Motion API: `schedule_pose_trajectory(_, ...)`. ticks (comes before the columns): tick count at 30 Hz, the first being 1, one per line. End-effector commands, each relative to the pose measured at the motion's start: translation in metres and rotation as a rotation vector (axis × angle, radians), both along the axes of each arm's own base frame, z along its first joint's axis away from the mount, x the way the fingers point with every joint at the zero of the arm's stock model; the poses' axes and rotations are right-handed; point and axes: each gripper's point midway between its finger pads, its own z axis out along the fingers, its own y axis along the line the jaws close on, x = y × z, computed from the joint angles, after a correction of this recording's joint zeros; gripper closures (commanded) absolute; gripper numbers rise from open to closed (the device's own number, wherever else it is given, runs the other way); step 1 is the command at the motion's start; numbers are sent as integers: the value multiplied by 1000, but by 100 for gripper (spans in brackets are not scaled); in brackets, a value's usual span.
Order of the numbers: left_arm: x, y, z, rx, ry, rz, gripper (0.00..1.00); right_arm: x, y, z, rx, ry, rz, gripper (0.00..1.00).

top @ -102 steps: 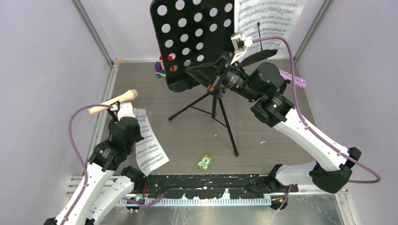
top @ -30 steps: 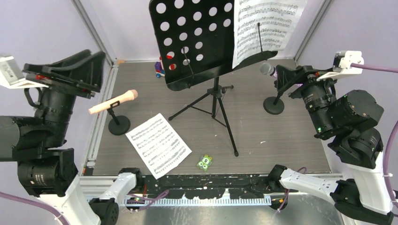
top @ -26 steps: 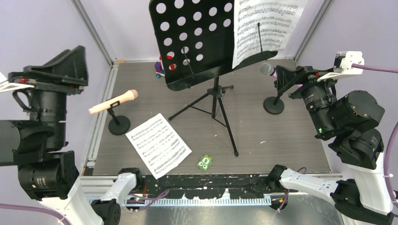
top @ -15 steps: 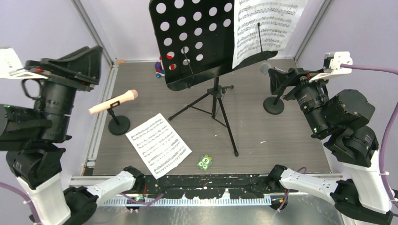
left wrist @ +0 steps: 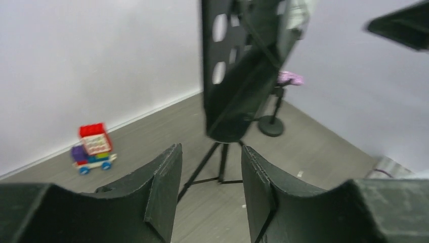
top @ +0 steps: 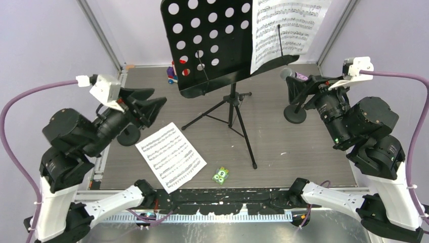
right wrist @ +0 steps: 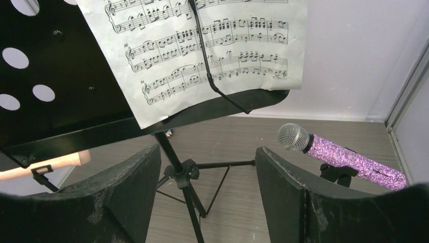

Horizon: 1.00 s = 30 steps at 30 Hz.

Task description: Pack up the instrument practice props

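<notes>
The black perforated music desk [top: 207,40] stands on its tripod legs [top: 238,126] mid-floor, one white sheet-music page [top: 288,25] propped on it. Another page [top: 171,156] lies flat on the floor. My left gripper [top: 152,104] is open and empty, hovering above the left mic mount [top: 132,135]. The arm hides the pink microphone from above; it shows in the right wrist view [right wrist: 45,164]. My right gripper [top: 292,90] is open, just beside the purple-glitter microphone [right wrist: 354,162] on its round-based mount [top: 295,114]. Both wrist views show nothing between the fingers.
A red-blue toy brick vehicle [top: 172,73] sits behind the stand by the back wall. A small green dotted piece [top: 220,175] lies near the front edge. White walls with metal rails close in the floor on the left, right and back.
My left arm swung from the left wall down and right over the pink microphone's mount. My right gripper edged left toward the purple-glitter microphone. The page on the floor has moved.
</notes>
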Motion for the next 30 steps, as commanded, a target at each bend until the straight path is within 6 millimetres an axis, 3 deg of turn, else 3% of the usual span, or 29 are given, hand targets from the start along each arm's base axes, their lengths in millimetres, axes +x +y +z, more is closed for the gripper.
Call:
schedule_pose_trajectory(1,-42,-30,27,-78,-70,-282,52,3,1,-1,-16,-7,-9,27)
schedule_pose_trajectory(5,-47,-53,45,-138,-47,-384,53,3,2,-7,-22,5,-9,26)
schedule_pose_trajectory(9,-37,-71,67,-135,-77,-391,53,4,3,-9,-19,11,-10,26)
schedule_pose_trajectory(13,-21,-111,68,-39,-81,-373,53,3,4,-9,-15,15,0,25)
schedule_pose_trajectory(16,-31,-146,69,57,-141,-389,53,0,0,-8,-11,11,-3,25)
schedule_pose_trajectory(19,-47,-168,77,86,-203,-394,53,-2,-8,-4,-12,-1,-23,25)
schedule_pose_trajectory(23,-56,-182,83,18,-199,-414,51,-6,-22,2,-24,-23,-62,25)
schedule_pose_trajectory(30,-39,-205,89,-57,-187,-325,44,-1,-49,20,-103,-18,-218,19)
